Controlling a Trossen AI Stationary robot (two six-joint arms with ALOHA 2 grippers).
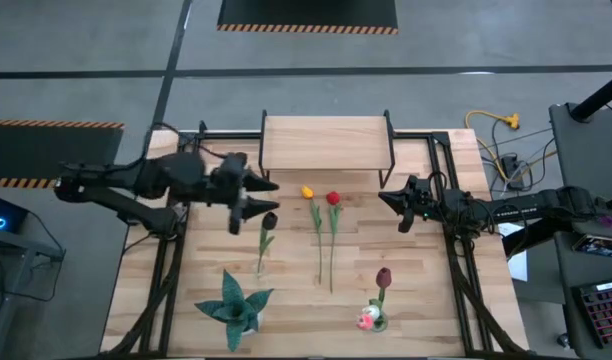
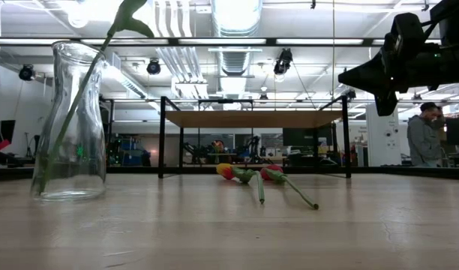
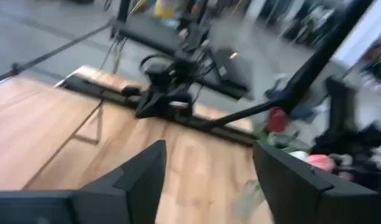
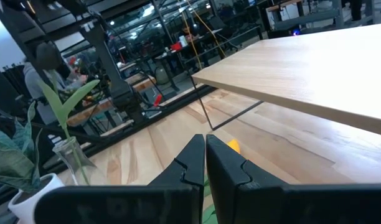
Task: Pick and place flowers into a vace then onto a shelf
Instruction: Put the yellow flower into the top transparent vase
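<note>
Two tulips lie flat on the table in front of the shelf: a yellow one and a red one, their stems pointing at the near edge. A black one stands in a glass vase to their left. A maroon tulip and a white-pink one stand with their stems in another glass vase near the near edge. My left gripper is open, just left of the black tulip's head. My right gripper is shut, in the air to the right of the red tulip, pointing toward the table's left.
A spiky teal plant in a white pot stands near the near-left corner. The shelf's black legs stand behind the lying tulips. Bare wood lies between the tulips and the right edge. A person stands in the room beyond.
</note>
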